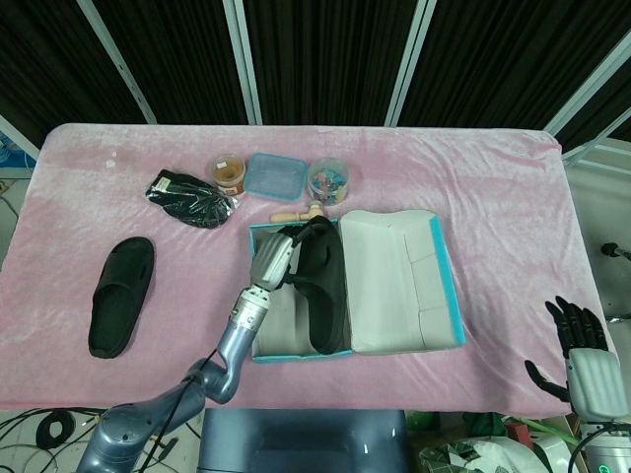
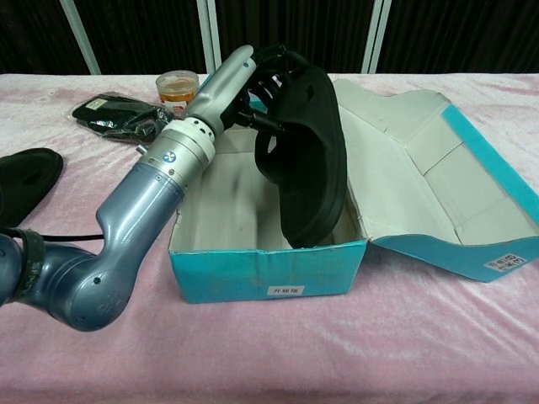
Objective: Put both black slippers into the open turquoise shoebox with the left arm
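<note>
My left hand point(image 1: 279, 254) point(image 2: 257, 80) grips a black slipper point(image 1: 323, 286) point(image 2: 307, 160) by its upper end. The slipper hangs on edge inside the open turquoise shoebox point(image 1: 258, 347) point(image 2: 269, 271), its lower tip down near the box floor by the front wall. The second black slipper point(image 1: 121, 294) point(image 2: 27, 177) lies flat on the pink cloth far left of the box. My right hand point(image 1: 582, 350) hovers low at the right edge of the head view, fingers apart, holding nothing.
The box lid point(image 1: 399, 281) point(image 2: 438, 177) lies open to the right. Behind the box sit a black bundle point(image 1: 189, 197) point(image 2: 114, 114), an orange-lidded jar point(image 1: 228, 172) point(image 2: 178, 85), a blue container point(image 1: 275, 175), a tub of small items point(image 1: 328, 179) and a wooden piece point(image 1: 296, 213).
</note>
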